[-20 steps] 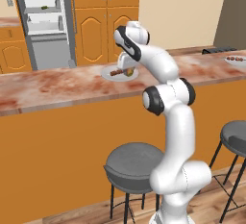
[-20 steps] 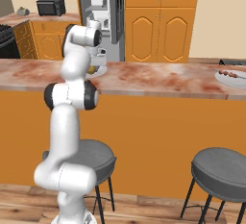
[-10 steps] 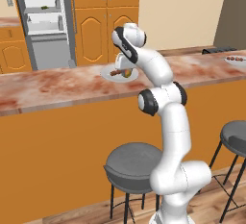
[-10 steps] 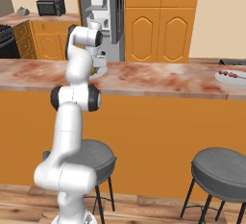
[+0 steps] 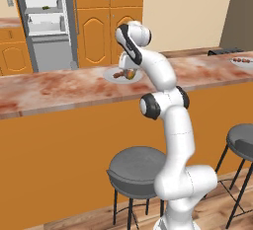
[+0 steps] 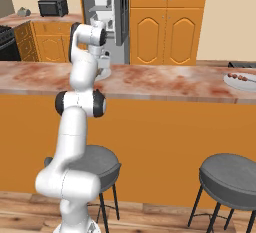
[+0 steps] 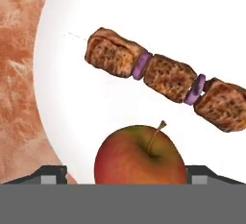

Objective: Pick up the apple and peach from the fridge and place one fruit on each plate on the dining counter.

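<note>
The red-yellow apple [image 7: 139, 155] rests on a white plate [image 7: 86, 26] beside a meat skewer [image 7: 163, 76]. My gripper [image 7: 126, 172] hangs open just over the apple, a fingertip on each side, and there is a gap on the left. In the left base view the gripper [image 5: 127, 68] is low over that plate [image 5: 109, 74] on the dining counter [image 5: 59, 88]. A second plate [image 6: 240, 80] with a skewer lies at the counter's far right. The fridge [image 5: 44, 21] stands open behind. I cannot make out the peach.
Orange cupboards [image 5: 104, 17] flank the fridge. Grey stools [image 5: 136, 172] [image 6: 230, 179] stand in front of the counter by my base. A microwave [image 6: 52, 7] sits on the back counter at the left.
The jaws are open, and the apple has stayed on the plate. The arm has barely shifted over the counter.
</note>
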Robot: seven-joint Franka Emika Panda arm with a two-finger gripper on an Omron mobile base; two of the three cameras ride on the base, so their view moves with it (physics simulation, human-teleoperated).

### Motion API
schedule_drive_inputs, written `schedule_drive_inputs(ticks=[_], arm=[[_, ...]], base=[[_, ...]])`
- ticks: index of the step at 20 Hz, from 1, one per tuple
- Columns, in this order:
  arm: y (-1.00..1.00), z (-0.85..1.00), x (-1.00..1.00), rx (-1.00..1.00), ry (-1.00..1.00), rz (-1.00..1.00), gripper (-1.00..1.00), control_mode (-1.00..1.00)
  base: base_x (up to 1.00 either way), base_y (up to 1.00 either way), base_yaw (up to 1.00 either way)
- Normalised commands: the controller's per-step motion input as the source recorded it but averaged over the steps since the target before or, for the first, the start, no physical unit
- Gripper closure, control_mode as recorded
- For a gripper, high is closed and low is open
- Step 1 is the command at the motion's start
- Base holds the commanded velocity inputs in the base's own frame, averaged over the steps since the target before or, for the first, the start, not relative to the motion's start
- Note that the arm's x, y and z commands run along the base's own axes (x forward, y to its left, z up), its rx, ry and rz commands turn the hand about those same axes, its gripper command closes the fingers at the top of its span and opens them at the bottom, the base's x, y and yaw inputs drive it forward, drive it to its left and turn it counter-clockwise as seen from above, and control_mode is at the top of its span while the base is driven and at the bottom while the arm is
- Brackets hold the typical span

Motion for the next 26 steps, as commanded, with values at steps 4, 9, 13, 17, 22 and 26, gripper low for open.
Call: schedule_drive_inputs(ticks=[4, 9, 13, 17, 22, 26], arm=[[0.00, -0.04, -0.88, 0.17, -0.31, 0.00, -1.00, -1.00], [0.03, -0.16, -0.97, 0.17, -0.28, 0.00, -1.00, -1.00], [0.40, -0.27, -1.00, -0.01, -0.29, 0.02, -1.00, -1.00], [0.30, -0.07, -1.00, -0.14, -0.51, 0.00, -1.00, -1.00], [0.04, 0.13, -1.00, -0.03, -0.53, 0.00, -1.00, -1.00], [0.00, 0.09, -1.00, 0.00, -0.40, -0.01, -1.00, -1.00]], base=[[0.00, 0.00, 0.00], [0.00, 0.00, 0.00], [0.00, 0.00, 0.00], [0.00, 0.00, 0.00], [0.00, 0.00, 0.00], [0.00, 0.00, 0.00]])
